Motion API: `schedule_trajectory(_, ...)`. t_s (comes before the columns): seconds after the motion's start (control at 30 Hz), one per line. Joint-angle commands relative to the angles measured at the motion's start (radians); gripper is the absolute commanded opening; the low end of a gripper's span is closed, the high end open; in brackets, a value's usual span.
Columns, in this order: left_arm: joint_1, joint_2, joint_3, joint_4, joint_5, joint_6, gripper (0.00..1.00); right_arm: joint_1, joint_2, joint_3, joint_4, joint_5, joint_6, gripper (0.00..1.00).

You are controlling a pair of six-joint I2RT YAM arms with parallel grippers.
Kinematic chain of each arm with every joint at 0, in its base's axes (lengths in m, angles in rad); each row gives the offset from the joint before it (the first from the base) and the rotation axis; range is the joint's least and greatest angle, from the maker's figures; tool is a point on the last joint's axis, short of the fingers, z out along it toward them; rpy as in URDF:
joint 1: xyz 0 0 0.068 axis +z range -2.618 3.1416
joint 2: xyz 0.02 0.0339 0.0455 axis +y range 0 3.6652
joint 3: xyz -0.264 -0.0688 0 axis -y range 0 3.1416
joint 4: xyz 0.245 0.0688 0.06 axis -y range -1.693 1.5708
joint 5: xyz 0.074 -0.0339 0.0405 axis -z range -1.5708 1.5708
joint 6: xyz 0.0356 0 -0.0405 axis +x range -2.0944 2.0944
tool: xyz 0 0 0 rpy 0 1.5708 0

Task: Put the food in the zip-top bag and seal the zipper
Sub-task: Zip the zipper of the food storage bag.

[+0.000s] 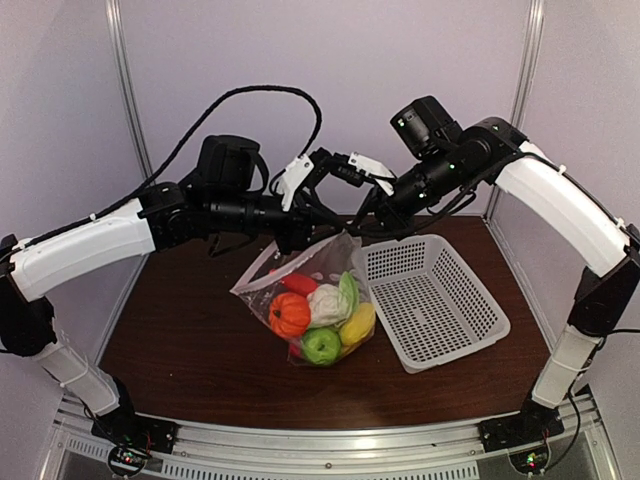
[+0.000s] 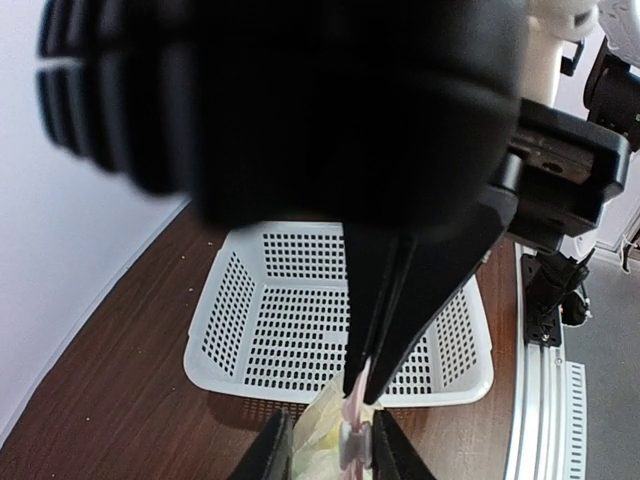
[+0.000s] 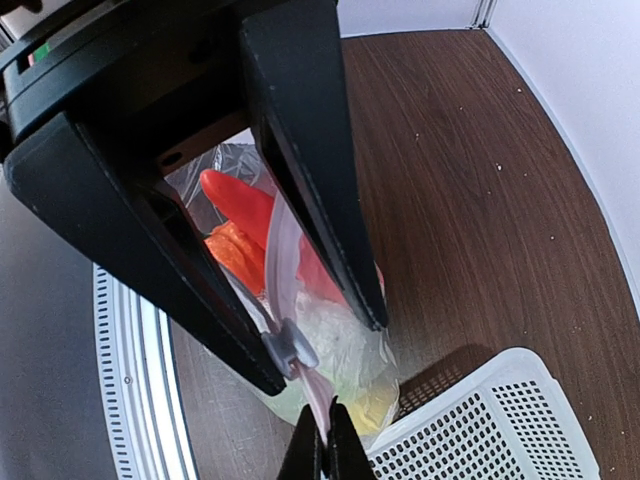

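Clear dotted plastic marks the zip-top bag (image 1: pixel 262 282) in the top external view. It sits on the brown table (image 1: pixel 180 340) at the centre of the frame, and its top edge is drawn up toward the two arms. Inside it lie the orange pumpkin (image 1: pixel 290 315), white cauliflower (image 1: pixel 328 303), green apple (image 1: pixel 321 346), yellow lemon (image 1: pixel 358 325) and red pepper (image 1: pixel 300 284). The white basket (image 1: pixel 440 300) stands just right of the bag. The left gripper (image 1: pixel 322 228) and right gripper (image 1: pixel 368 220) meet above the bag's mouth, but from here the state of their jaws cannot be told.

In the left wrist view, the left gripper (image 2: pixel 335 452) shows at the bottom edge. Its jaws stand apart on either side of the small slider tab (image 2: pixel 350 440), with a gap on the tab's left. Above it, the right gripper (image 2: pixel 366 388) reaches down from the top of the frame, its jaws pinched shut on the pinkish zipper (image 2: pixel 358 408). The basket (image 2: pixel 250 330) lies behind them on the table (image 2: pixel 110 380).

In the right wrist view, the right gripper (image 3: pixel 322 445) is at the bottom centre, its jaws closed tight on the zipper (image 3: pixel 285 260). The left gripper (image 3: pixel 322 350) fills the upper left. Its two broad fingers straddle the slider tab (image 3: pixel 290 350), which lies against the lower-left one. Through the bag (image 3: pixel 215 170) show the red pepper (image 3: pixel 235 205), an orange piece (image 3: pixel 235 255) and something yellow (image 3: pixel 375 405). The basket (image 3: pixel 490 430) sits at the lower right.
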Motion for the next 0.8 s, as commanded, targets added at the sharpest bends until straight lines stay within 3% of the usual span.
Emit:
schedule_trajectory(0.0,0.0,0.0,0.034,0.032,0.002,-0.01,0.25,-0.002,-0.051,0.002,0.025,0.02,0.011,0.0)
schedule_trajectory(0.23,0.001,0.005,0.034,-0.004,0.005,-0.007,0.1,-0.007,-0.055,-0.004,0.025,0.046,0.004,0.0)
schedule_trajectory(0.47,0.002,-0.012,0.034,-0.037,-0.023,0.001,0.04,-0.037,-0.064,-0.01,0.023,0.039,-0.014,0.0)
schedule_trajectory(0.77,0.024,-0.049,0.021,-0.106,-0.055,0.01,0.03,-0.103,-0.09,-0.031,-0.01,0.026,-0.071,0.0)
